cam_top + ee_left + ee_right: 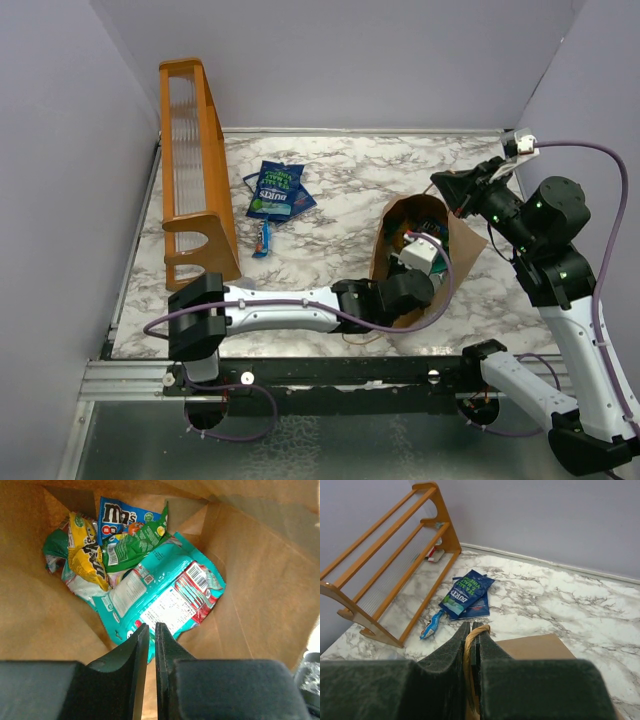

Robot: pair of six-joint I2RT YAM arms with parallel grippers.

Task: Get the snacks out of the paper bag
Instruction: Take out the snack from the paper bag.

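The brown paper bag (462, 252) stands open at the right of the marble table. My left gripper (150, 626) is inside its mouth, jaws shut and empty, just above a teal packet (165, 592). Deeper in the bag lie a blue m&m's packet (119, 516), a yellow packet (87, 552) and a green one (135, 544). My right gripper (474, 626) is shut on the bag's cord handle (479, 630) at the far rim (447, 190). Two blue packets (276, 190) and a small blue bar (263, 238) lie on the table left of the bag.
An orange wooden rack (195, 170) stands along the left edge of the table, near the wall. The blue packets (466, 592) and the bar (431, 625) lie between it and the bag. Purple walls close the back and both sides.
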